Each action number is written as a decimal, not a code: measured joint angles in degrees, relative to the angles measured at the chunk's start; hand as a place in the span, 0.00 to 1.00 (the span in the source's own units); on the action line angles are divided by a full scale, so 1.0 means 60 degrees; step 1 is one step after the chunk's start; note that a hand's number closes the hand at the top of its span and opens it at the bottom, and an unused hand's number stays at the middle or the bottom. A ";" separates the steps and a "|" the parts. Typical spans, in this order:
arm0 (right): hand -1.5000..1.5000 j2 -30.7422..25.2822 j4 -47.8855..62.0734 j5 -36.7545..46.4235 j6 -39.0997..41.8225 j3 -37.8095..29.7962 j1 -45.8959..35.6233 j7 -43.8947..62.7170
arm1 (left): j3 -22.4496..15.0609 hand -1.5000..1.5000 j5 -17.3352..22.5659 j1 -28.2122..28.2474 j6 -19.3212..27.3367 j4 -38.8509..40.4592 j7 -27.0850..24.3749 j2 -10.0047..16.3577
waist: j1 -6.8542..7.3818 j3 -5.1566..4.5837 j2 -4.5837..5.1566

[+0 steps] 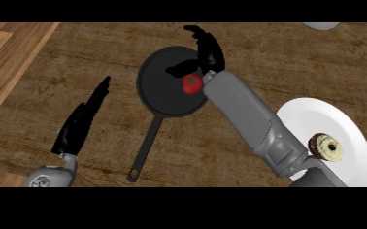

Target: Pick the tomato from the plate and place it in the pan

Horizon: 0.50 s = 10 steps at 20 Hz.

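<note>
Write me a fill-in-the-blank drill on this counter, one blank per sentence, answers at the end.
1. The tomato over the pan is ____ in colour.
2. The pan's handle points toward the view's ____ edge.
3. The white plate lies to the pan's ____.
4. The robot hand above the pan is the robot's ____ one.
Missing words: red; lower; right; right.
</note>
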 measured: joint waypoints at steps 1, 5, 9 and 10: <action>0.00 -0.0001 0.0004 -0.0139 -0.0337 -0.0086 -0.0009 -0.0177 | 0.0026 0.50 0.0038 -0.0006 -0.0034 -0.0010 -0.0004 0.0017 | -0.0005 -0.0001 -0.0010; 0.00 0.0000 0.0017 -0.0786 -0.1601 -0.0524 0.0064 -0.0925 | 0.0080 0.50 0.0002 0.0091 0.0030 0.0002 -0.0025 0.0024 | -0.0161 -0.0001 -0.0065; 0.00 0.0000 0.0202 -0.1412 -0.2540 -0.1097 0.0234 -0.1719 | 0.0219 0.50 0.0059 0.0296 0.0104 -0.0071 0.0054 0.0027 | -0.0455 -0.0002 -0.0138; 0.00 -0.0001 0.0315 -0.1546 -0.2683 -0.1236 0.0243 -0.1918 | 0.0224 0.50 0.0024 0.0373 0.0150 -0.0030 -0.0007 0.0009 | -0.0529 -0.0003 -0.0148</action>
